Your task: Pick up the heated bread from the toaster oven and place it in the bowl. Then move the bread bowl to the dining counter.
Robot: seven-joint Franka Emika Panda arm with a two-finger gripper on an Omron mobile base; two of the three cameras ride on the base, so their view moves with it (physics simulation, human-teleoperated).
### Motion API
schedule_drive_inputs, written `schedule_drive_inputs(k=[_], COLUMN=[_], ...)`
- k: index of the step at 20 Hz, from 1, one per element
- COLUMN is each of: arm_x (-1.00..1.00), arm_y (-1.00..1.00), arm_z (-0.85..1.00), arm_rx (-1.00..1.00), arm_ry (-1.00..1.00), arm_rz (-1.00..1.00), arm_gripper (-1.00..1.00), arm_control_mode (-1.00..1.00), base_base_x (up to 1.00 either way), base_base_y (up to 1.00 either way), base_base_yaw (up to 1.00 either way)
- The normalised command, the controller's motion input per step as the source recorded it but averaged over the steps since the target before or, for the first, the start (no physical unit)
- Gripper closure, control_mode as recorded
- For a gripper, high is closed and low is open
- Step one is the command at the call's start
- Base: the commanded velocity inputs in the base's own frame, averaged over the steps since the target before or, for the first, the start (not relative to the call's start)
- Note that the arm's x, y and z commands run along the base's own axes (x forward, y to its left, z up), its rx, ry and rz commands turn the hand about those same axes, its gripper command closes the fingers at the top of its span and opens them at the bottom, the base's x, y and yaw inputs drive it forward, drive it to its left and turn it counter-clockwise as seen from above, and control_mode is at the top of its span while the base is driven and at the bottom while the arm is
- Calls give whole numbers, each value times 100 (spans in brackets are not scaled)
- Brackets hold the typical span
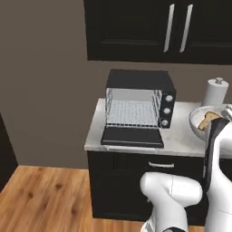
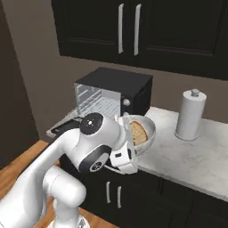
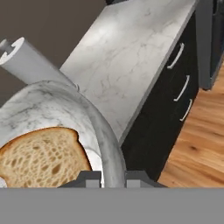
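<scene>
My gripper [image 3: 114, 177] is shut on the near rim of the white-grey speckled bowl [image 3: 96, 127], one fingertip inside the wall and one outside. The bowl [image 2: 150, 131] hangs tilted at the counter's front edge, right of the toaster oven [image 2: 120, 91]. A flat tan slice with a darker crust [image 3: 41, 155] lies in the bowl [image 1: 197, 122]. The heated bread is in plain view. The toaster oven [image 1: 138, 102] stands with its door [image 1: 131, 136] dropped open and its wire rack bare. The dining counter is out of view.
A paper towel roll [image 2: 190, 116] stands upright behind the bowl on the small marbled counter [image 2: 200, 156]. Black wall cabinets [image 1: 158, 27] hang above. Dark drawers [image 3: 175, 87] sit below the top, with wooden floor [image 1: 45, 195] in front.
</scene>
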Motion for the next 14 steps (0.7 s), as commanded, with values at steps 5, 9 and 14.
schedule_drive_inputs(k=[5, 9, 14], arm_x=[0, 0, 0], arm_y=[0, 0, 0], arm_z=[0, 0, 0], arm_rx=[0, 0, 0], arm_ry=[0, 0, 0], arm_rz=[0, 0, 0], arm_gripper=[100, 100, 100], arm_control_mode=[100, 100, 100], base_base_x=[-50, -6, 0], base_base_y=[-8, -5, -1], base_base_yaw=[98, 100, 100])
